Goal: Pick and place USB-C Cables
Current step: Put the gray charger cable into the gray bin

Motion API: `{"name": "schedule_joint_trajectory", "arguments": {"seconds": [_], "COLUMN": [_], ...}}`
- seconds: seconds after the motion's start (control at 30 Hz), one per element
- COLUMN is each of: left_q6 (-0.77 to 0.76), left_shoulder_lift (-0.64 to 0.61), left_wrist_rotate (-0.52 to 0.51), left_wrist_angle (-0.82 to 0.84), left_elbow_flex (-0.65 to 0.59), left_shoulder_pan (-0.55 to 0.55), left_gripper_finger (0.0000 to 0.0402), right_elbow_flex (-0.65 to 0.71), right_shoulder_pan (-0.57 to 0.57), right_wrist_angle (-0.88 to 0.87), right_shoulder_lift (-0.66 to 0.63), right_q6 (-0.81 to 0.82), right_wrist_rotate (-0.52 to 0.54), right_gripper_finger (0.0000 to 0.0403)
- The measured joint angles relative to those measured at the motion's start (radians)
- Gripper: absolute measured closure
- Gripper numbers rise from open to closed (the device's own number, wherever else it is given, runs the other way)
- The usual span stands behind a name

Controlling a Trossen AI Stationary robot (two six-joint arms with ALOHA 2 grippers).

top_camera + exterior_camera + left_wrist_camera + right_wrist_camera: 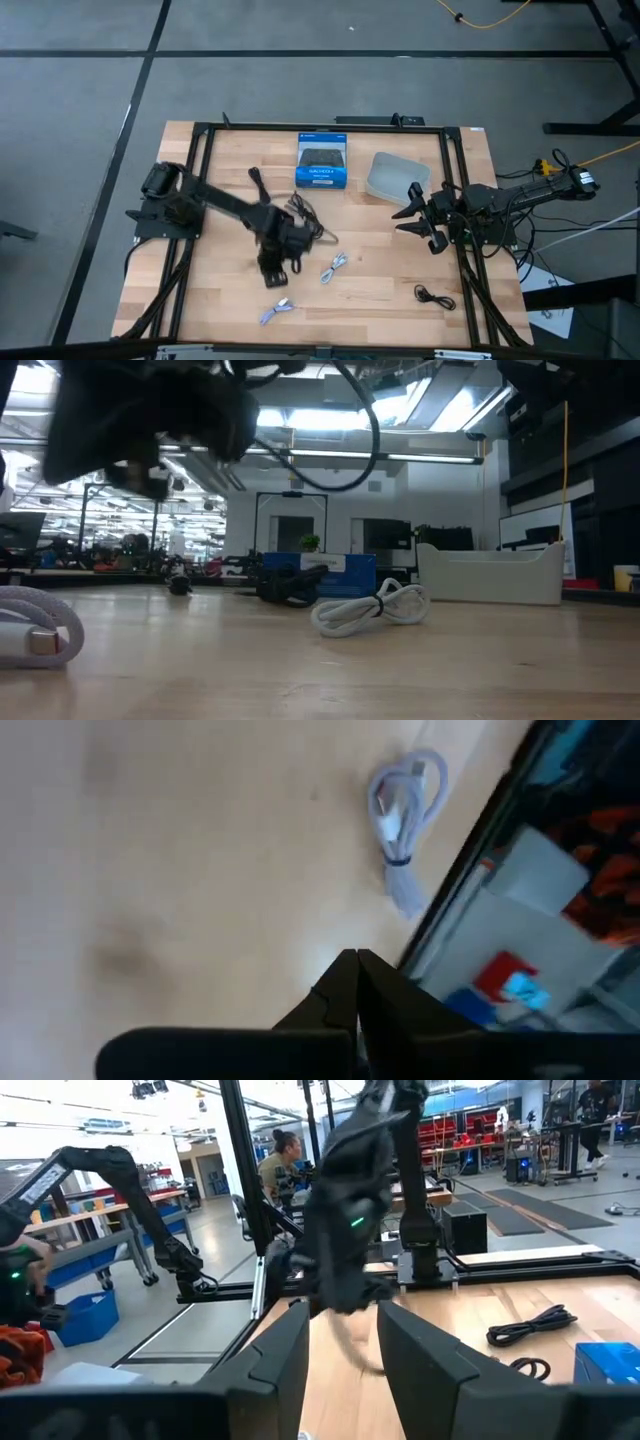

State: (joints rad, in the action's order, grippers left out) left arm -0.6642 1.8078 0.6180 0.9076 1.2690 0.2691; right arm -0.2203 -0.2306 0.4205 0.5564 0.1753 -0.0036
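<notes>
Several small coiled cables lie on the wooden table. One white coil [333,267] lies mid-table and also shows in the low view [370,608]. A second white coil [277,310] lies near the front rail and shows in the left wrist view [403,815]. One black coil [432,295] lies front right, and a black bundle [306,220] lies beside my left arm. My left gripper [273,280] hangs above the table between the two white coils, shut and empty [356,965]. My right gripper [413,212] is open and empty beside the grey tray [340,1370].
A blue-and-black box [322,160] stands at the far middle. A grey tray [395,177] sits to its right, next to my right gripper. A black metal frame [200,180] runs round the table. Bare wood shows at the front middle. People stand in the room beyond.
</notes>
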Motion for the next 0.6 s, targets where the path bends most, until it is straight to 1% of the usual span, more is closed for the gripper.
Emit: {"name": "schedule_joint_trajectory", "arguments": {"seconds": [0.1,0.17,0.2,0.23,0.3,0.37,0.4,0.47,0.6], "left_q6": [-0.214,-0.325,-0.371,-0.408,-0.450,-0.459,-0.454,-0.453,-0.496], "left_shoulder_lift": [0.039,0.036,0.032,0.028,0.020,0.019,0.019,0.020,0.033], "left_wrist_rotate": [0.015,-0.007,-0.041,-0.090,-0.236,-0.368,-0.416,-0.433,-0.338], "left_wrist_angle": [-0.041,-0.088,-0.119,-0.148,-0.153,-0.154,-0.160,-0.189,-0.294], "left_elbow_flex": [0.000,0.000,0.001,0.002,0.004,0.019,0.025,0.027,0.027], "left_shoulder_pan": [0.082,0.137,0.160,0.180,0.209,0.223,0.227,0.229,0.236], "left_gripper_finger": [0.0401,0.0401,0.0401,0.0401,0.0401,0.0402,0.0402,0.0402,0.0402], "right_elbow_flex": [0.000,0.000,0.000,0.000,0.000,0.000,0.000,0.000,0.000], "right_shoulder_pan": [0.000,0.000,0.000,0.000,0.000,0.000,0.000,0.000,0.000], "right_wrist_angle": [-0.024,-0.044,-0.054,-0.062,-0.063,-0.070,-0.078,-0.109,-0.161], "right_shoulder_lift": [-0.002,-0.003,-0.003,-0.003,-0.002,-0.003,-0.003,-0.003,-0.002], "right_q6": [-0.025,-0.045,-0.050,-0.051,-0.050,-0.050,-0.050,-0.050,-0.050], "right_wrist_rotate": [0.000,0.000,0.000,0.000,0.000,0.000,0.000,0.001,0.001], "right_gripper_finger": [0.0277,0.0277,0.0277,0.0277,0.0277,0.0277,0.0277,0.0277,0.0277]}}
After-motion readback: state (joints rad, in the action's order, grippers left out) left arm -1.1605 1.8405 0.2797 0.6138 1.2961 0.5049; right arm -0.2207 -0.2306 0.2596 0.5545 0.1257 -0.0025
